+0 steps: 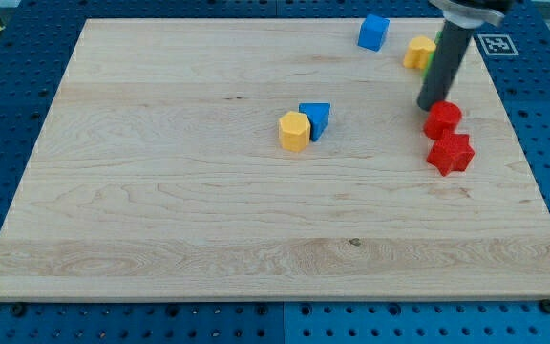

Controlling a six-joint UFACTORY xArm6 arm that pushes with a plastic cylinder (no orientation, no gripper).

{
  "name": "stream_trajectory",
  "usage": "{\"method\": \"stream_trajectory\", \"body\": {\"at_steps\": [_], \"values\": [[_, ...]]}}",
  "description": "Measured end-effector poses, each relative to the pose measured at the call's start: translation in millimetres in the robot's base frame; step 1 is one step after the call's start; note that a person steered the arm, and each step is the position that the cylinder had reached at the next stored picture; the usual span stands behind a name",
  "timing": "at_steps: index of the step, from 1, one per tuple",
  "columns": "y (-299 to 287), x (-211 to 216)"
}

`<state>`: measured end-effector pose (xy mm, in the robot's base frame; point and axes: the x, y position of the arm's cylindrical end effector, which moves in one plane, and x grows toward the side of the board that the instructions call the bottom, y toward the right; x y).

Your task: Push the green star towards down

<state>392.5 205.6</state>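
Observation:
The green star (430, 63) is almost hidden behind my dark rod; only a thin green sliver shows at the rod's left edge, near the view's top right, touching a yellow block (418, 52). My tip (432, 106) rests on the board just below the star and right above a red round block (442, 118). The star's shape cannot be made out.
A red star-like block (450, 153) lies just below the red round one. A blue cube (373, 32) sits at the board's top edge. A yellow hexagonal block (294, 131) touches a blue triangular block (316, 118) near the wooden board's (160, 191) middle.

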Motion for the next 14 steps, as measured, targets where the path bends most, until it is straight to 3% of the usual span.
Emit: {"method": "stream_trajectory", "body": {"at_steps": [1, 2, 3, 4, 5, 6, 7, 10, 13, 14], "values": [[17.8, 22.9], [46.2, 8.0], [84.1, -9.2], [116.0, -60.0], [114.2, -119.2], [72.6, -161.0], [36.6, -165.5], [52.5, -126.3], [52.7, -34.7], [56.2, -29.2]]}}
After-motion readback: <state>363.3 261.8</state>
